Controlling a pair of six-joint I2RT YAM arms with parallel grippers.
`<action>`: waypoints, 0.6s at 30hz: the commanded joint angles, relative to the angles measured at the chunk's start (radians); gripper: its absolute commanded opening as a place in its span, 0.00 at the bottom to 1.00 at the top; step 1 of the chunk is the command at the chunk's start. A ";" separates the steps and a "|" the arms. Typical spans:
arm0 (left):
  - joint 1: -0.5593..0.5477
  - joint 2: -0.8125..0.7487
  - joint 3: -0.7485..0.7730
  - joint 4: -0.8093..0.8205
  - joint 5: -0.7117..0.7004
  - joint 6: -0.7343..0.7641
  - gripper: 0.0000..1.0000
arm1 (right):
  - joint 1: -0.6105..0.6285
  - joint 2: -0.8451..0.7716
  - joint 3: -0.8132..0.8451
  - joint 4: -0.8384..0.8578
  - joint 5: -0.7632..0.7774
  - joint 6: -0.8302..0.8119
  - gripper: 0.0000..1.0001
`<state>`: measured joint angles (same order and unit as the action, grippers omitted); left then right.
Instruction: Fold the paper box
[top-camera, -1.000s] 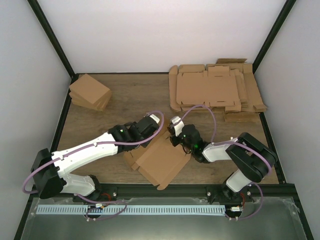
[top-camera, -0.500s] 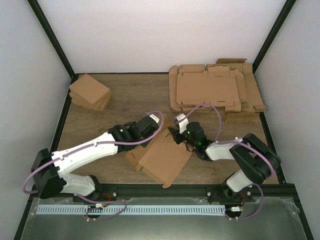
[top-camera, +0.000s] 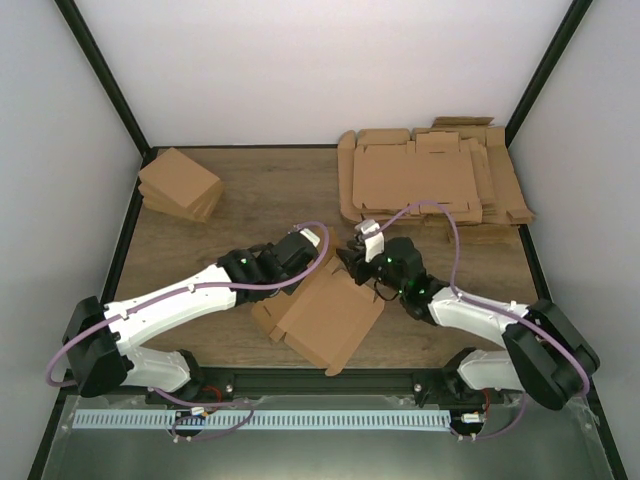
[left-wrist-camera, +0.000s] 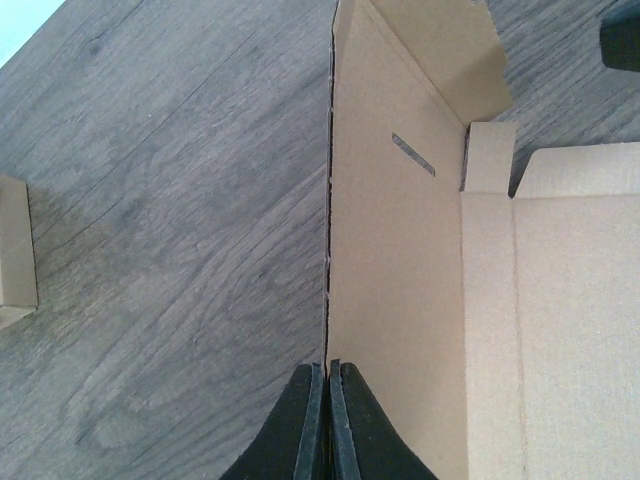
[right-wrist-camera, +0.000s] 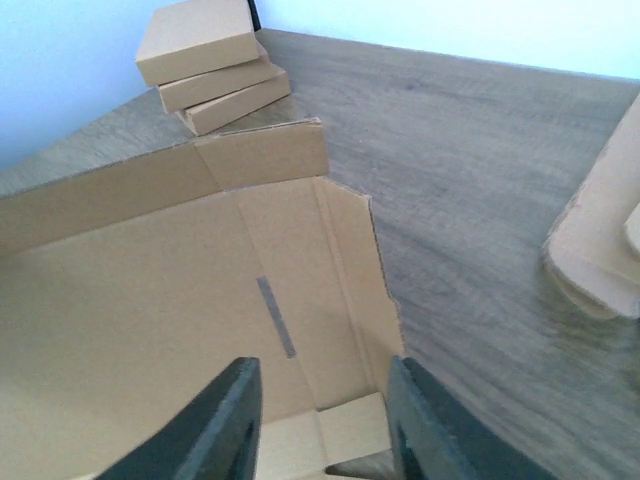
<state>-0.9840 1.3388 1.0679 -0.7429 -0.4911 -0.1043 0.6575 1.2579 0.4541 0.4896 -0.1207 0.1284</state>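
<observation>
Folding looks early: the paper box (top-camera: 325, 320) lies on the counter (top-camera: 260, 200) between the arms, one wall raised, flaps and tabs untucked. Left hand (left-wrist-camera: 328, 378) pinches that wall's edge, fingers together; right hand (right-wrist-camera: 322, 372) hovers part-open above the inside, holding nothing.

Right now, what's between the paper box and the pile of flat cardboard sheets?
Top view: the right tool, open at the paper box's far edge, then bare table up to the pile.
</observation>
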 joint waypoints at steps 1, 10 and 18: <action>0.002 0.001 0.016 0.013 0.003 0.013 0.04 | -0.004 0.024 0.094 -0.110 -0.066 0.052 0.32; 0.002 -0.007 0.009 0.012 0.004 0.009 0.04 | -0.049 0.209 0.276 -0.206 -0.146 0.128 0.01; -0.001 -0.022 -0.003 0.028 0.010 0.011 0.04 | -0.123 0.314 0.335 -0.180 -0.258 0.150 0.01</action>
<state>-0.9844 1.3384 1.0676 -0.7418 -0.4881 -0.1005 0.5560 1.5356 0.7193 0.3187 -0.3035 0.2699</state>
